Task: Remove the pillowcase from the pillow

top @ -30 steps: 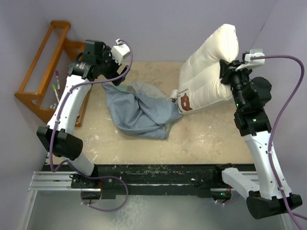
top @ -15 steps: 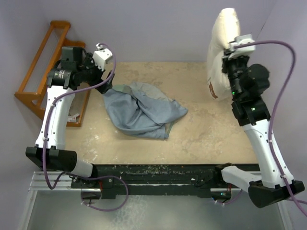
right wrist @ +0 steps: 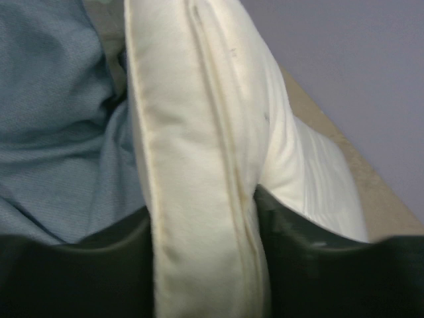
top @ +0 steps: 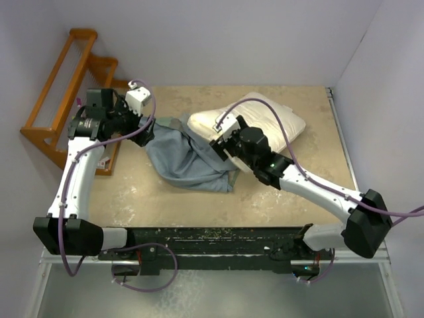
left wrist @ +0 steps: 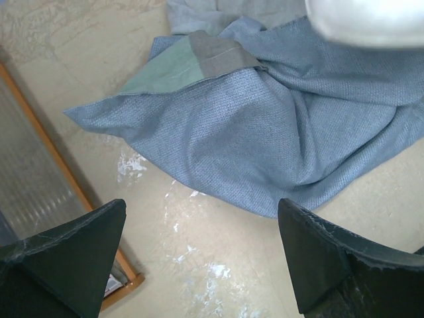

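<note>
The cream pillow (top: 265,119) is tilted at the table's back middle, its near-left end still raised. The pillowcase (top: 189,156) is a crumpled blue-grey heap left of it. In the left wrist view the pillowcase (left wrist: 265,126) shows a teal and grey corner, with the pillow (left wrist: 371,20) at the top right. My left gripper (top: 151,127) (left wrist: 202,212) hangs open above bare table beside the cloth's left edge. My right gripper (top: 218,141) (right wrist: 202,218) has its jaws apart astride the pillow's (right wrist: 199,132) seamed near-left edge, which fills the gap unpinched. The pillowcase (right wrist: 53,119) lies to its left.
A wooden rack (top: 59,99) stands off the table's left edge, close to my left arm; its rail (left wrist: 59,172) shows beside the left finger. Purple-grey walls close the back and right. A black rail (top: 212,238) runs along the near edge.
The right arm swung the pillow down from high at the back right towards the table and its jaws spread. The left arm drew back slightly left; the pillowcase stayed put.
</note>
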### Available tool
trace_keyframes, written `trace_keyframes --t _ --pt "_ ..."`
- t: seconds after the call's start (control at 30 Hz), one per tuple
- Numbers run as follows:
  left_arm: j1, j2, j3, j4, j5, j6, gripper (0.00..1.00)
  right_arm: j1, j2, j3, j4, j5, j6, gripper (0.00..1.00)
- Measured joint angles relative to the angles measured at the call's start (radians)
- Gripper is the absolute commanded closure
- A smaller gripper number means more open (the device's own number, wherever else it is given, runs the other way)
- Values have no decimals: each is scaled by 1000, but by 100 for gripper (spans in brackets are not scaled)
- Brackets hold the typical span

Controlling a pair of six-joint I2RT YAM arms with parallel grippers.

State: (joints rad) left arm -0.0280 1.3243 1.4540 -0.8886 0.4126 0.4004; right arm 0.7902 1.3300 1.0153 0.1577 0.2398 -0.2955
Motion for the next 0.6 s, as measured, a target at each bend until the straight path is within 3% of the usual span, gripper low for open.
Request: trace_keyframes --t 0.27,0.6 --pt "2 -48 -150 179 -26 -79 1 -35 -119 -240 88 -23 400 0" --pt "6 -51 -249 314 -23 -179 1 -415 -309 -286 92 -288 734 0"
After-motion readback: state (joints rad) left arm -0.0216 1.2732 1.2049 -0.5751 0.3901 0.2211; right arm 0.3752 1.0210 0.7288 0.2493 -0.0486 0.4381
